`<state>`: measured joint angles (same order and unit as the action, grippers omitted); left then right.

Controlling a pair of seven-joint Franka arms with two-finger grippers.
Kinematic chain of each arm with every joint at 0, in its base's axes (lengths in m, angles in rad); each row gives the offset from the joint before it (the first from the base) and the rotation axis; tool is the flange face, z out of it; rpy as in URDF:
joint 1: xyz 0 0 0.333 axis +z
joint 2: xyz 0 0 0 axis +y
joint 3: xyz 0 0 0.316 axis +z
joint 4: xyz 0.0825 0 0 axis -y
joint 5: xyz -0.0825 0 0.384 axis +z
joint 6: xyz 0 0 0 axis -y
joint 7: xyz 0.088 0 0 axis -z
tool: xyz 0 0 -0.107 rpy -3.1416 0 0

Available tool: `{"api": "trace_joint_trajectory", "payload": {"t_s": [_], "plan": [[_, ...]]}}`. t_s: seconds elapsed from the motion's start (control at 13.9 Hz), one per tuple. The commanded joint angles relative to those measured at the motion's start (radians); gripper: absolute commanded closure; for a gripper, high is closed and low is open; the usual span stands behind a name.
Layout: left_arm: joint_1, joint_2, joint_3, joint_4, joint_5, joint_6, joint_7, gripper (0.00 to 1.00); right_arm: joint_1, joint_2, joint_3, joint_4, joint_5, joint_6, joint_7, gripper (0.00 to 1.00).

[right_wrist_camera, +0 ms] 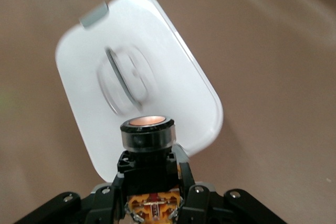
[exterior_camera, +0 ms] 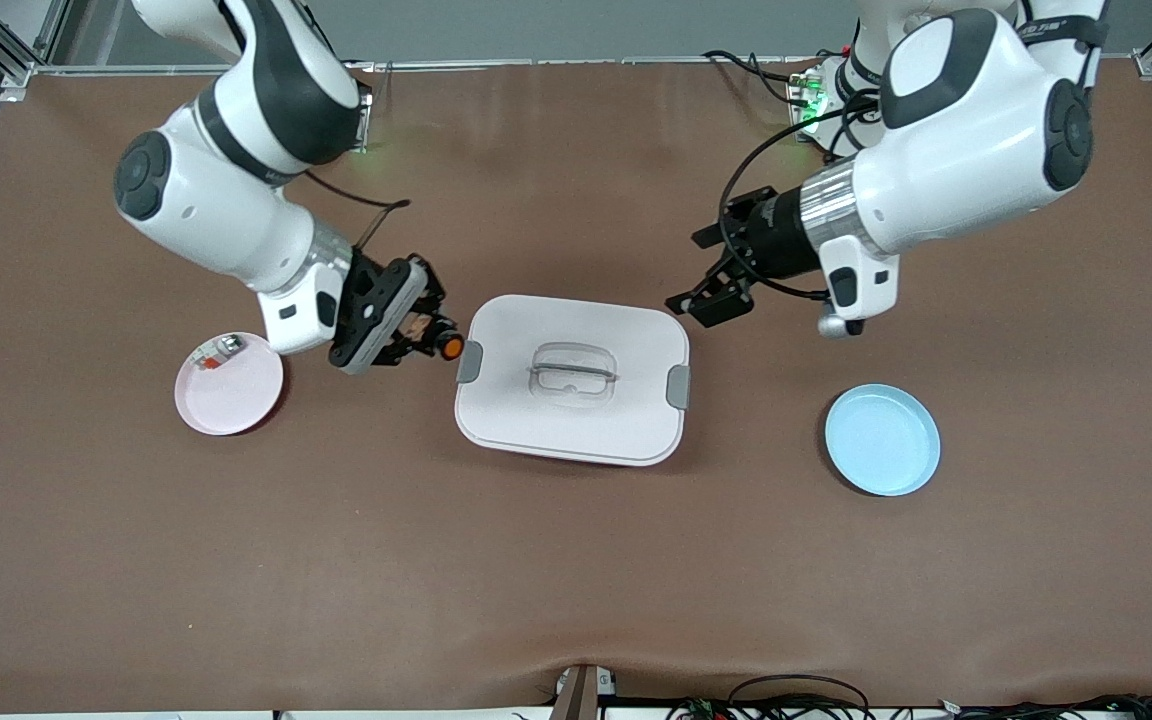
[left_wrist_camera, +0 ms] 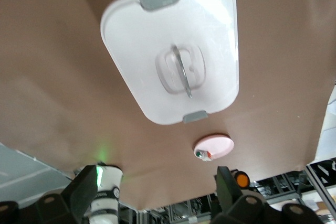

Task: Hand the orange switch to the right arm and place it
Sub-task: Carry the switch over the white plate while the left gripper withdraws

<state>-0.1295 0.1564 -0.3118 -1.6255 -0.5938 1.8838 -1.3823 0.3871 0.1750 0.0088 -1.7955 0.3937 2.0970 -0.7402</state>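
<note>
The orange switch (exterior_camera: 444, 345) is a small black part with an orange round end. My right gripper (exterior_camera: 420, 332) is shut on it, up over the table between the pink plate (exterior_camera: 236, 395) and the white lidded box (exterior_camera: 573, 378). In the right wrist view the switch (right_wrist_camera: 147, 137) sticks out from between the fingers of the right gripper (right_wrist_camera: 149, 174), its round end toward the box lid (right_wrist_camera: 131, 77). My left gripper (exterior_camera: 711, 298) hangs open and empty beside the box, toward the left arm's end of the table. Its open fingers (left_wrist_camera: 226, 187) frame the table in the left wrist view.
A small silver-and-clear piece with a red mark (exterior_camera: 216, 350) lies on the pink plate. A light blue plate (exterior_camera: 882, 440) sits toward the left arm's end, nearer the front camera. The white box has grey clips and a clear handle (exterior_camera: 574, 370).
</note>
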Motion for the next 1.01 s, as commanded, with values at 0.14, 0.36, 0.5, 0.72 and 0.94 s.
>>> {"api": "trace_joint_trajectory", "payload": {"t_s": [0.14, 0.36, 0.5, 0.72, 0.94], "plan": [[0.065, -0.139, -0.004, -0.187, 0.109, -0.006, 0.138, 0.0, -0.056, -0.012, 0.014, -0.042, -0.246, -0.06, -0.155, 1.0], [0.067, -0.144, -0.004, -0.229, 0.222, -0.005, 0.144, 0.0, -0.118, -0.015, 0.014, -0.102, -0.283, -0.048, -0.318, 1.0], [0.071, -0.136, -0.003, -0.24, 0.278, -0.005, 0.144, 0.0, -0.175, -0.023, 0.014, -0.169, -0.286, -0.002, -0.448, 1.0], [0.108, -0.143, -0.006, -0.264, 0.322, 0.0, 0.154, 0.0, -0.253, -0.057, 0.016, -0.344, -0.386, 0.189, -0.557, 1.0], [0.146, -0.141, -0.003, -0.284, 0.325, 0.001, 0.261, 0.0, -0.347, -0.057, 0.016, -0.479, -0.4, 0.374, -0.674, 1.0]]}}
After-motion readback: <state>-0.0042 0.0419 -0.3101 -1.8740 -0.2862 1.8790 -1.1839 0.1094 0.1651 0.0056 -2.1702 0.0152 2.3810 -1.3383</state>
